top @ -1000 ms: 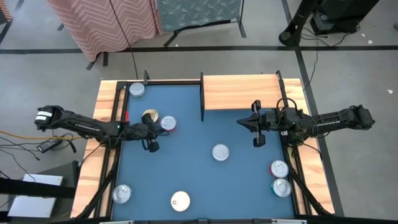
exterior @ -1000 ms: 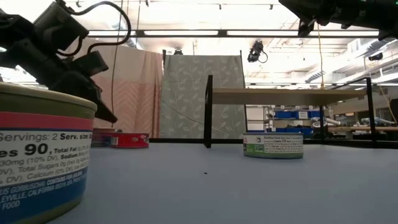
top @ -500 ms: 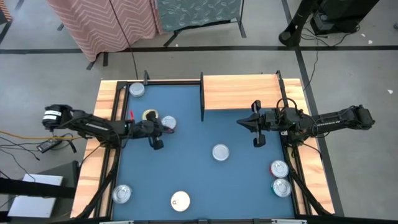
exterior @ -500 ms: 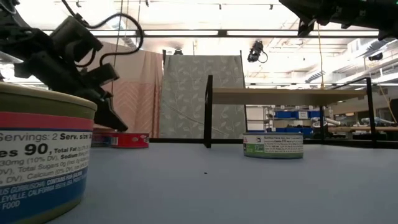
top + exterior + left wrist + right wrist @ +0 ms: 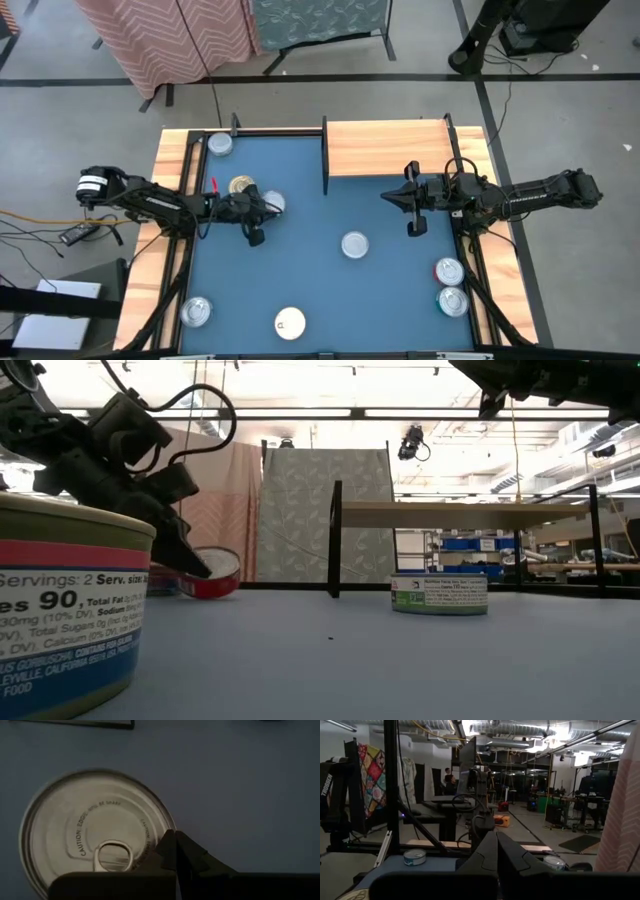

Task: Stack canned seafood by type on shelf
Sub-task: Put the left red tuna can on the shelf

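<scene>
My left gripper is shut and low at a silver-lidded tin with a red side, just right of a gold-lidded tin. The low view shows this red tin tipped up on one edge. My right gripper is shut and hovers high in front of the shelf, touching nothing. The shelf is a light-wood plank on dark uprights at the table's far side. Another silver tin rests flat mid-table. My left gripper presses its shut fingertips on the rim of the silver lid, coming slanting down from the table's left. The tin leans with one side raised and its lower edge on the table.
Further tins stand at the far left corner, at the right edge, and near the front, one silver and one white. A large tin fills the low view's left. Wooden rails border the blue table.
My left gripper has moved toward the table's right and down onto the red-sided tin. The tin, flat before, has tipped up on one edge. My right arm has kept still.
</scene>
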Robot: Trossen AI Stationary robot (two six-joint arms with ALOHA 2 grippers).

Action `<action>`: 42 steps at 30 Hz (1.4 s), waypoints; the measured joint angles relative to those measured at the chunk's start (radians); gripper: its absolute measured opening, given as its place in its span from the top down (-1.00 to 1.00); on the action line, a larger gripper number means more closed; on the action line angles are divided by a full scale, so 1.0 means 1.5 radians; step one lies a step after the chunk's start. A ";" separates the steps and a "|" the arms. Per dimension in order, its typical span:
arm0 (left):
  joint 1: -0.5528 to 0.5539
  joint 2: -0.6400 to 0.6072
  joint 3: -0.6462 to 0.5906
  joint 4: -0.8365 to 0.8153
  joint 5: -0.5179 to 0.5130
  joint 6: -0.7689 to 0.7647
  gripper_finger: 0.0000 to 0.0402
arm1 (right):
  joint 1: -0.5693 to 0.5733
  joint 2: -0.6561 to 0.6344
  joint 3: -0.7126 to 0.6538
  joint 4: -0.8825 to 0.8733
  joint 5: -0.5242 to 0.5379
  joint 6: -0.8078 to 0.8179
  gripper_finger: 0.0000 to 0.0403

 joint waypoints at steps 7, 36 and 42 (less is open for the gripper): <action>-0.001 0.006 0.000 0.007 0.004 -0.010 1.00 | 0.000 0.000 0.000 0.000 0.000 -0.001 0.98; -0.009 0.057 0.000 0.035 0.032 -0.053 1.00 | 0.027 0.000 0.000 0.013 0.000 -0.003 0.98; -0.036 0.056 0.000 0.065 0.073 -0.073 1.00 | 0.040 0.000 0.000 0.013 0.006 -0.003 0.98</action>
